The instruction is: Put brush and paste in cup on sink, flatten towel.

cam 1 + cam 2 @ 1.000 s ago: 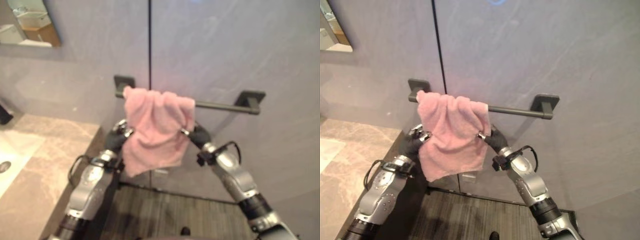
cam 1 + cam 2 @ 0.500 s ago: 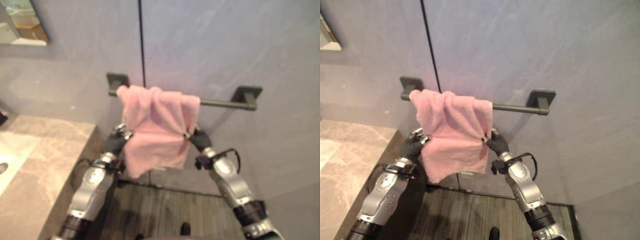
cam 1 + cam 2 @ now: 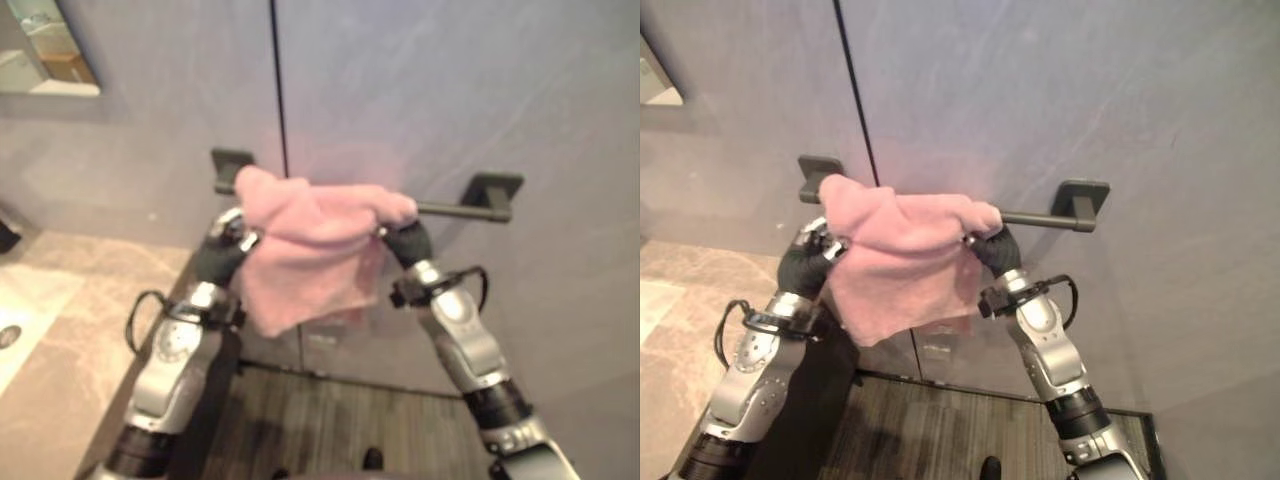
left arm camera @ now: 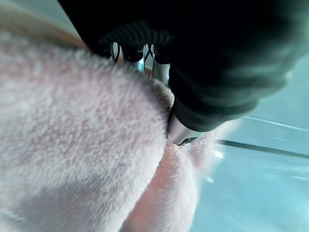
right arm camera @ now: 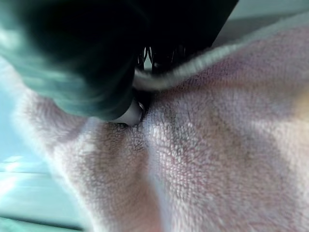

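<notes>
**Spreading the towel on the bar**

Both hands grip the towel (image 3: 895,262): your left hand (image 3: 808,262) pinches its left edge, your right hand (image 3: 992,246) its right edge, fingers curled into the cloth. It hangs bunched over the bar (image 3: 1040,217) on the wall. Pull the edges apart evenly along the bar, keeping the top fold seated. Its long axis runs along the bar, loose end down.

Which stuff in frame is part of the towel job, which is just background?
Job:
pink towel, bunched on the rail
towel rail
left hand, pinching the towel's edge
right hand, gripping the other edge

Background:
marble sink counter
mirror
grey wall
</notes>
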Controlling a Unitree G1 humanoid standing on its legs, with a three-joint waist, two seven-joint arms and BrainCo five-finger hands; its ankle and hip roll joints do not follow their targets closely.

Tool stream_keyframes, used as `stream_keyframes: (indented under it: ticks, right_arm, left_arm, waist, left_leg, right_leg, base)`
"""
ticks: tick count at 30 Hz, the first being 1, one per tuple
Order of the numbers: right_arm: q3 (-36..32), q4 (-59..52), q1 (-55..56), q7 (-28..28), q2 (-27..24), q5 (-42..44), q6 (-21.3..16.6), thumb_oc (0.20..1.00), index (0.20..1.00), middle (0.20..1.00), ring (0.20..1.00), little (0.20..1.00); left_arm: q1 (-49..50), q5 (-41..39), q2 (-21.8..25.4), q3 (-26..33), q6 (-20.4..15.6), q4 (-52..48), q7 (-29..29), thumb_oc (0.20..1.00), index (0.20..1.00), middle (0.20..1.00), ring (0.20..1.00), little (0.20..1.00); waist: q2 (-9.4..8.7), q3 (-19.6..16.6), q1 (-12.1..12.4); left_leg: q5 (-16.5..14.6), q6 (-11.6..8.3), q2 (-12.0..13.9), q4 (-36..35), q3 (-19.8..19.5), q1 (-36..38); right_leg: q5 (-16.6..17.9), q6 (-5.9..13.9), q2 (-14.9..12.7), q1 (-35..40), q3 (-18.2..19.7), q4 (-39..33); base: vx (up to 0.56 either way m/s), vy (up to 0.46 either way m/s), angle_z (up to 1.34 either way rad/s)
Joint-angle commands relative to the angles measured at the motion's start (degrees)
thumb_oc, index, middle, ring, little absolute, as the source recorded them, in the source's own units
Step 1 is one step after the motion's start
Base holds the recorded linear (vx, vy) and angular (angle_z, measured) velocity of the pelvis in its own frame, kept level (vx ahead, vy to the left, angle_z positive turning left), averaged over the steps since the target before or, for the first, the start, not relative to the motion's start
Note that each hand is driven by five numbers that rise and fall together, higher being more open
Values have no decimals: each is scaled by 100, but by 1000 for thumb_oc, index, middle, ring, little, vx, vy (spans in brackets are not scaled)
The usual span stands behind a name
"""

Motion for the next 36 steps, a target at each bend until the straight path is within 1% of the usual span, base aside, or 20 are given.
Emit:
stream_keyframes:
  ticks: [1, 2, 3, 4, 7, 11, 13, 14, 15, 16, 21, 23, 25, 28, 29, 31, 33, 35, 36]
  right_arm:
    - [-362, -222, -117, -145, 59, 88, -153, 200, 200, 200, 200, 200]
    - [-474, -271, -196, -170, 83, 162, -231, 200, 200, 200, 200, 200]
    - [-476, -270, -200, -169, 84, 164, -231, 200, 200, 200, 200, 200]
    - [-601, -317, -388, -322, 66, 62, -363, 200, 200, 200, 200, 200]
    - [-565, -220, -446, -372, 92, 65, -370, 200, 200, 200, 200, 200]
    - [-591, -158, -223, -330, 83, 100, -275, 200, 200, 200, 200, 200]
    - [-744, -279, -181, -311, 54, 106, -299, 200, 200, 200, 200, 200]
    - [-745, -280, -180, -310, 53, 107, -299, 200, 200, 200, 200, 200]
    - [-786, -286, -179, -330, 34, 92, -321, 200, 200, 200, 200, 200]
    - [-796, -250, -166, -354, 30, 73, -337, 200, 200, 200, 200, 200]
    - [-942, -436, -95, -456, -1, -107, -397, 200, 200, 200, 200, 200]
    - [-1164, -858, -127, -477, 16, -169, -584, 200, 200, 200, 200, 200]
    - [-1207, -988, -255, -547, 7, -327, -745, 200, 200, 200, 200, 200]
    - [-1168, -900, -298, -575, -11, -395, -763, 200, 200, 200, 200, 200]
    - [-1064, -630, -325, -705, -104, -368, -703, 200, 200, 200, 200, 200]
    - [-1078, -688, -357, -720, -166, -354, -680, 200, 200, 200, 200, 200]
    - [-1205, -907, -544, -653, -245, -360, -710, 200, 200, 200, 200, 200]
    - [-1129, -816, -804, -714, -230, -293, -757, 200, 200, 200, 200, 200]
    - [-1009, -721, -884, -751, -177, -261, -732, 200, 200, 200, 200, 200]
  left_arm:
    - [-410, 231, 278, 125, -115, 116, 144, 200, 200, 200, 200, 200]
    - [-408, 148, 281, 199, -176, 3, 133, 200, 200, 200, 200, 200]
    - [-406, 145, 283, 202, -172, -4, 133, 200, 200, 200, 200, 200]
    - [-449, 119, 309, 361, -311, -110, 224, 200, 200, 200, 200, 200]
    - [-447, 54, 277, 369, -324, -30, 244, 200, 200, 200, 200, 200]
    - [-242, -61, 236, 453, -246, 135, 206, 200, 200, 200, 200, 200]
    - [-236, -300, 222, 567, -272, 11, 135, 200, 200, 200, 200, 200]
    - [-236, -302, 223, 568, -272, 10, 134, 275, 275, 275, 275, 275]
    - [-231, -388, 198, 582, -289, 30, 132, 322, 322, 322, 322, 322]
    - [-236, -407, 174, 509, -273, 148, 112, 200, 200, 200, 200, 200]
    - [-420, -163, 251, 292, -200, 154, 81, 200, 200, 200, 200, 200]
    - [-620, -280, 212, 250, -301, -52, 70, 200, 200, 200, 200, 200]
    - [-734, -286, 168, 146, -418, -141, 91, 200, 200, 200, 200, 200]
    - [-741, -272, 148, 79, -422, -38, 102, 200, 200, 200, 200, 200]
    - [-878, -2, 211, -11, -373, 180, 257, 200, 200, 200, 200, 200]
    - [-1017, 25, 272, 5, -380, 106, 316, 200, 200, 200, 200, 200]
    - [-1077, -109, 337, 149, -452, -206, 233, 200, 200, 200, 200, 200]
    - [-1184, -83, 348, 145, -531, -288, 305, 200, 200, 200, 200, 200]
    - [-1207, -48, 334, 101, -513, -276, 366, 200, 200, 200, 200, 200]
  waist:
    - [-57, -74, 54]
    - [-50, -83, 64]
    - [-52, -82, 64]
    - [-36, -94, 80]
    - [-13, -90, 87]
    - [33, -86, 114]
    - [37, -88, 101]
    - [37, -88, 99]
    - [32, -83, 83]
    - [29, -73, 49]
    - [41, -52, -8]
    - [41, -37, -78]
    - [33, -15, -131]
    - [29, -10, -143]
    - [21, -8, -137]
    - [25, 15, -137]
    - [9, -3, -132]
    - [-6, -20, -111]
    - [-16, -3, -103]
  left_leg:
    - [-443, 516, -125, 80, 43, -15]
    - [-438, 516, -124, 68, 42, -17]
    - [-437, 516, -124, 67, 43, -18]
    - [-439, 516, -127, 66, 63, -28]
    - [-430, 513, -130, 66, 100, -45]
    - [-404, 506, -137, 66, 163, -101]
    - [-399, 497, -135, 66, 159, -130]
    - [-398, 497, -135, 66, 158, -131]
    - [-397, 493, -133, 66, 150, -138]
    - [-394, 489, -136, 66, 145, -152]
    - [-361, 474, -137, 66, 117, -232]
    - [-351, 463, -135, 66, 81, -300]
    - [-336, 446, -128, 66, 52, -375]
    - [-330, 439, -123, 66, 43, -401]
    - [-303, 417, -102, 66, 17, -426]
    - [-284, 401, -89, 66, -3, -448]
    - [-286, 388, -67, 66, -31, -464]
    - [-292, 378, -53, 66, -40, -452]
    - [-298, 373, -40, 66, -36, -427]
  right_leg:
    - [-888, 196, -122, 715, -288, 32]
    - [-896, 199, -126, 701, -291, 32]
    - [-896, 198, -126, 700, -290, 32]
    - [-875, 200, -142, 679, -280, 32]
    - [-854, 204, -149, 643, -244, 32]
    - [-818, 220, -157, 544, -180, 32]
    - [-820, 221, -163, 521, -201, 32]
    - [-820, 221, -163, 521, -203, 32]
    - [-816, 220, -160, 521, -205, 32]
    - [-804, 220, -159, 514, -198, 32]
    - [-798, 224, -153, 464, -224, 32]
    - [-802, 225, -150, 422, -272, 32]
    - [-803, 212, -138, 387, -322, 32]
    - [-803, 207, -128, 368, -328, 32]
    - [-801, 191, -104, 364, -343, 32]
    - [-808, 184, -93, 356, -361, 32]
    - [-839, 177, -78, 360, -391, 32]
    - [-861, 165, -66, 376, -399, 32]
    - [-877, 154, -44, 395, -391, 32]
  base:
    - [0, 0, 0]
    - [0, 0, 0]
    - [0, 0, 0]
    - [0, 0, 0]
    - [0, 0, 0]
    - [-20, 6, -10]
    - [2, -3, -5]
    - [0, 0, 0]
    - [5, -12, 3]
    - [5, -12, 3]
    - [0, 0, 0]
    - [21, -21, 6]
    - [25, -33, 12]
    - [12, -26, 9]
    - [19, -60, 4]
    - [16, -39, 2]
    - [51, -39, 5]
    - [55, -44, 6]
    - [46, -52, 3]
